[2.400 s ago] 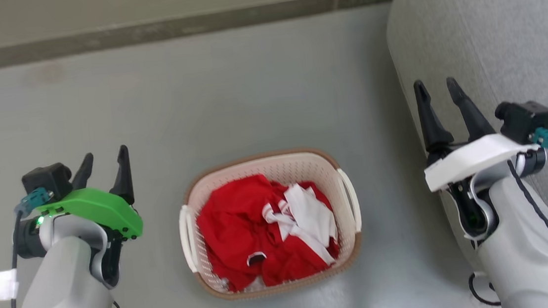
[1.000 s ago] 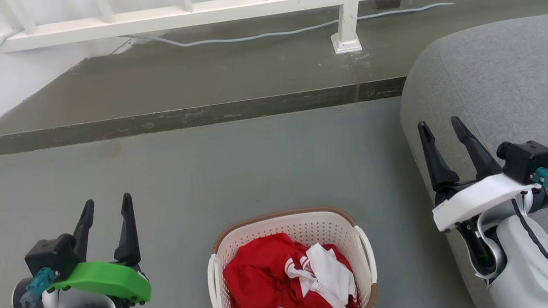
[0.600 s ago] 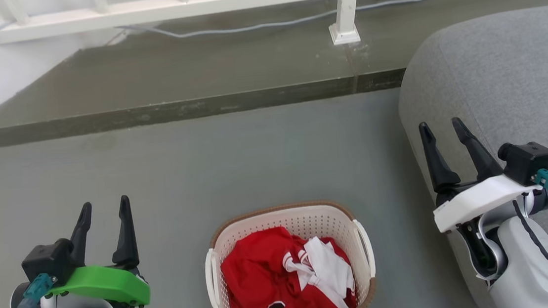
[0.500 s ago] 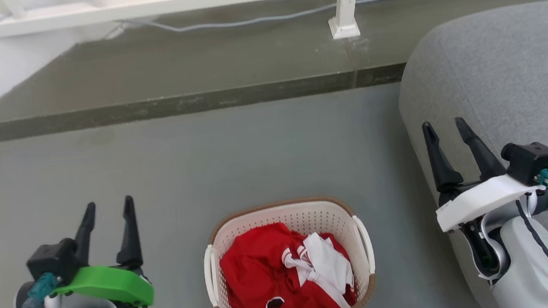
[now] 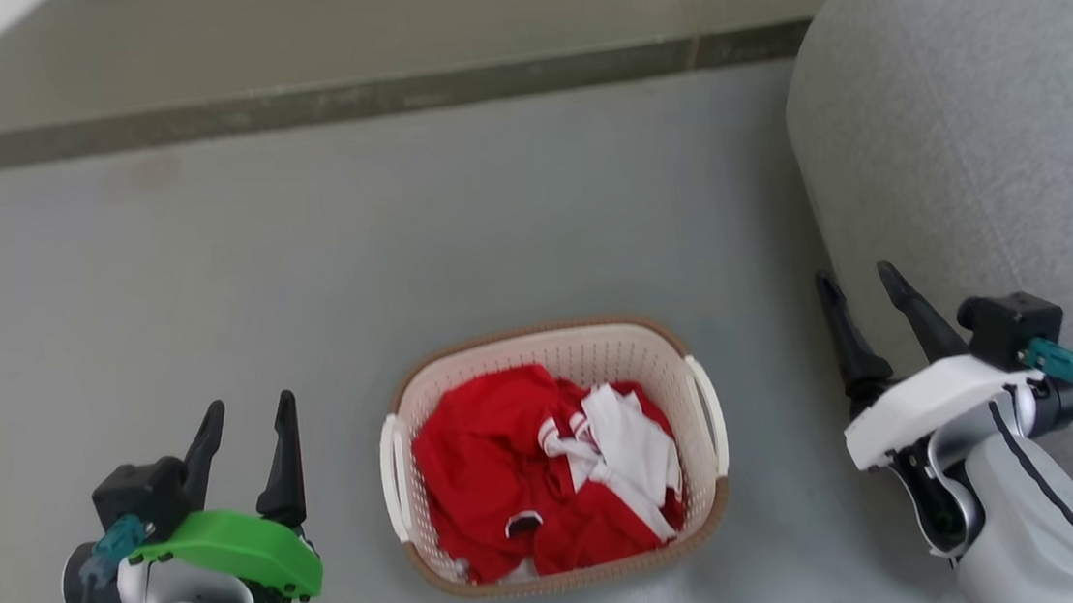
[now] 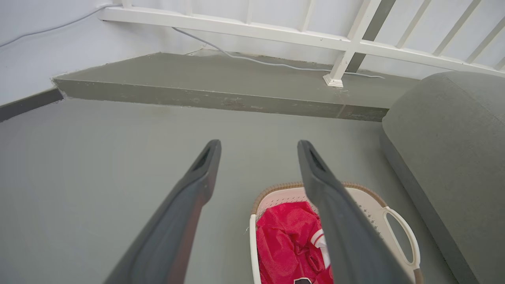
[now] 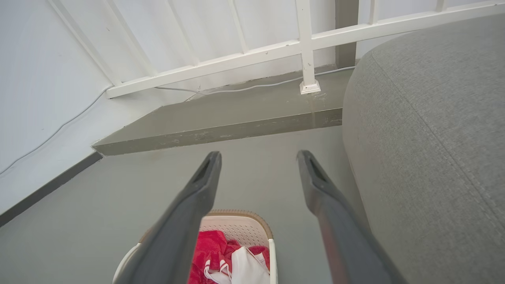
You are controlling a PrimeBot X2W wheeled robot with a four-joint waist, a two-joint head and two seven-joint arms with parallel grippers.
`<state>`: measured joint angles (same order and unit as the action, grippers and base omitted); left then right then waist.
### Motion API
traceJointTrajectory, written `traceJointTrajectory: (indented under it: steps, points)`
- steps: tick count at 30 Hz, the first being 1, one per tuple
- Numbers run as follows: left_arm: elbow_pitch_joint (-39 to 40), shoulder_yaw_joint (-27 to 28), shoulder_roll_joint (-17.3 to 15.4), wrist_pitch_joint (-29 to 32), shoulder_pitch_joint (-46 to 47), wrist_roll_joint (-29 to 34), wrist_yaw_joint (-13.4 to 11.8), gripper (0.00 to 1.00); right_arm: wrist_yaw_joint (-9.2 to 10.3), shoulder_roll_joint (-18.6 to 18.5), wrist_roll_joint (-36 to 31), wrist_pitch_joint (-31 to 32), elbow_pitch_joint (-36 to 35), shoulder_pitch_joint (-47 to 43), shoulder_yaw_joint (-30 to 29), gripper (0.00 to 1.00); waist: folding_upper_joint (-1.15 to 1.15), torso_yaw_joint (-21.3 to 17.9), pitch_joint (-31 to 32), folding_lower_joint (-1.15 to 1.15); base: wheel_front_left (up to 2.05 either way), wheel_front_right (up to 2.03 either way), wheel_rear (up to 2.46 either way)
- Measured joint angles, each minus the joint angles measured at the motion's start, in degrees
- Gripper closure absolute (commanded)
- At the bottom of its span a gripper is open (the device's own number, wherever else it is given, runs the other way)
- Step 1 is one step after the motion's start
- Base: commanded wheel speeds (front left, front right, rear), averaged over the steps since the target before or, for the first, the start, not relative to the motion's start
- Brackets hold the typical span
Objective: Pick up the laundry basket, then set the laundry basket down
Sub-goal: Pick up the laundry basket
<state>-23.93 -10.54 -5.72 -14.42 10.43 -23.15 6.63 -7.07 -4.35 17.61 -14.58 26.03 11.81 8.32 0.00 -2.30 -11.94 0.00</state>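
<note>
1. The laundry basket [image 5: 539,330] sits on the grey floor [image 5: 395,236]; it is near the robot, in the middle between its two arms; it stands upright with its open top up.
2. The basket has a brown rim and cream walls full of small holes; the left handle [image 5: 392,470] and the right handle [image 5: 714,417] are white loops on its two sides.
3. A heap of red cloth [image 5: 482,452] lies inside the basket; a white cloth [image 5: 631,439] lies on top of the red, toward the right side.
4. The left gripper [image 5: 250,401] has a green cover; it is to the left of the basket and well apart from it; its two dark fingers point to the far side and stand wide apart.
5. The right gripper [image 5: 853,272] has a white cover; it is to the right of the basket and well apart from it; its two dark fingers also stand wide apart; they are just beside the edge of the big grey cushion [image 5: 966,108]; I cannot tell if they touch it.
6. The grey cushion is soft and round at the edge; it takes up the right side of the floor.
7. On the far side a low step [image 5: 281,42] runs from left to right; in the wrist views a white railing [image 6: 276,33] stands on the step; a thin cable [image 6: 272,64] lies along the step by the white wall [image 6: 47,51].
</note>
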Motion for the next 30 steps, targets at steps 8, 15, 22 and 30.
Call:
traceJointTrajectory:
  steps: [8, 15, 22, 30]
  points:
    - [-6.9, -2.2, 0.3, 1.5, 5.6, -0.8, 0.4, 0.0, 0.0, 0.1, 2.0, 0.8, 6.6, 4.8, 1.1, 0.0, 0.0, 0.0, -6.5, 0.0, 0.0, 0.0, 0.0]
    - [-12.4, -4.6, 0.8, 3.4, 10.5, -1.9, 0.5, 0.0, 0.0, 0.1, 2.2, 2.0, 12.2, 9.1, 2.9, 0.0, 0.0, 0.2, -11.7, 0.0, 0.0, 0.0, 0.0]
    - [-15.9, -7.7, 1.3, 5.3, 15.3, -5.2, 0.5, 0.0, 0.0, 0.2, 3.2, 3.0, 17.3, 13.1, 3.7, 0.0, 0.0, 0.5, -16.7, 0.01, 0.0, 0.0, 0.0]
    - [-19.1, -10.5, 1.6, 7.7, 20.5, -8.4, 0.5, 0.0, -0.01, 0.5, 3.7, 5.5, 22.4, 17.8, 6.1, 0.0, 0.0, 0.6, -22.4, 0.01, 0.0, 0.0, 0.0]
